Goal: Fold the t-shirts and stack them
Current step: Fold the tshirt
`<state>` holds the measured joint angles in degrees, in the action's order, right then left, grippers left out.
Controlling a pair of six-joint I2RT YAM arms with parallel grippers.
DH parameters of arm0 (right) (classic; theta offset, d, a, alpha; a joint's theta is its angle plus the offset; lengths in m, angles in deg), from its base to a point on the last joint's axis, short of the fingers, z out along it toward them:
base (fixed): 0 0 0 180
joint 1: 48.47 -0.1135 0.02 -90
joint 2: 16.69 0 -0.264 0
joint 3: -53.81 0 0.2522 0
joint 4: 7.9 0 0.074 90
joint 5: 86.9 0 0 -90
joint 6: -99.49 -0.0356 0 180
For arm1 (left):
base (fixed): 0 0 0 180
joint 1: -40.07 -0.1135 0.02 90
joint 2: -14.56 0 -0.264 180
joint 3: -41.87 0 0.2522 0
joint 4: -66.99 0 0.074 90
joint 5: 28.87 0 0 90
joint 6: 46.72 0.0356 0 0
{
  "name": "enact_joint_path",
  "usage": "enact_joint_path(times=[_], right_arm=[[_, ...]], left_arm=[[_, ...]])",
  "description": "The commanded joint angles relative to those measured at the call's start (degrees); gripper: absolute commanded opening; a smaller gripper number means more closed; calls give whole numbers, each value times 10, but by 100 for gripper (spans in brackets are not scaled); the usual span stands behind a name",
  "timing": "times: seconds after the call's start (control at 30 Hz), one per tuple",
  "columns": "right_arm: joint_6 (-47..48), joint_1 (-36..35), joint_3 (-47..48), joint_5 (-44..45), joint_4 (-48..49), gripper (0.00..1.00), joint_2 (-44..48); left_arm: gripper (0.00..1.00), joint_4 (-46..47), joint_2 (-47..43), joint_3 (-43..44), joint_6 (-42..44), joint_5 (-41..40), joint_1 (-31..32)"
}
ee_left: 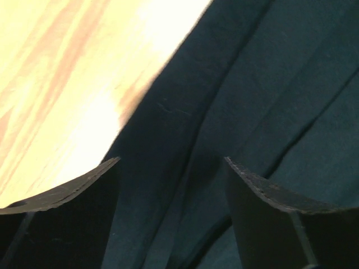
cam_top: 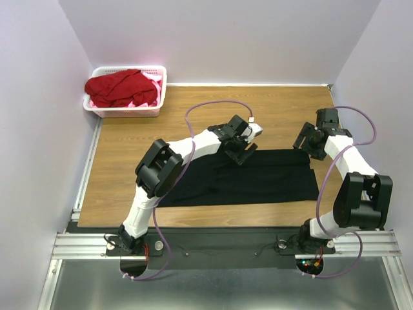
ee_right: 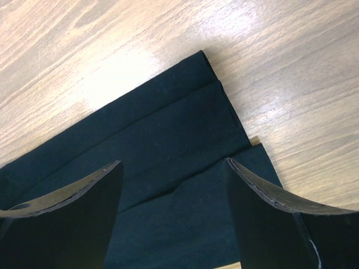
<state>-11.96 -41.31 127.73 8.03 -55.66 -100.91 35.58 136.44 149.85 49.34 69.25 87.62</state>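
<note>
Two grips to set well: left gripper (cam_top: 239, 155), wide and empty, over the far edge of the black t-shirt (cam_top: 271, 182) lying folded long on the bench (cam_top: 129, 148), right gripper (cam_top: 302, 143), wide too, over its far right corner; pinch all layers together, evenly, before folding.

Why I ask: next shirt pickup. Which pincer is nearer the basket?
Left. The left pincer is mid-table, right of the basket; the right pincer is farther right, at a corner of the black shirt.

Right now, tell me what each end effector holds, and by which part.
Nothing. The left end effector and right end effector both stand open over the black t-shirt.
</note>
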Motion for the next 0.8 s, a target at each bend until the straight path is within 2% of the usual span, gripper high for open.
enact_joint_path(times=[0.0, 0.1, 0.27, 0.53, 0.77], right_arm=[[-3, 6, 1, 1, -4, 77, 18], [-3, 7, 3, -1, -4, 77, 17], [-5, 8, 5, -7, -5, 77, 13], [-6, 9, 7, -7, -5, 77, 12], [-12, 9, 14, -22, -4, 77, 3]], left_arm=[[81, -15, 0, 28, 33, 57, 11], [74, -18, 1, 25, 40, 73, 21], [71, -20, 2, 16, 44, 80, 32], [60, -36, -28, -13, 62, 113, 58], [59, -44, -26, -48, 60, 117, 87]])
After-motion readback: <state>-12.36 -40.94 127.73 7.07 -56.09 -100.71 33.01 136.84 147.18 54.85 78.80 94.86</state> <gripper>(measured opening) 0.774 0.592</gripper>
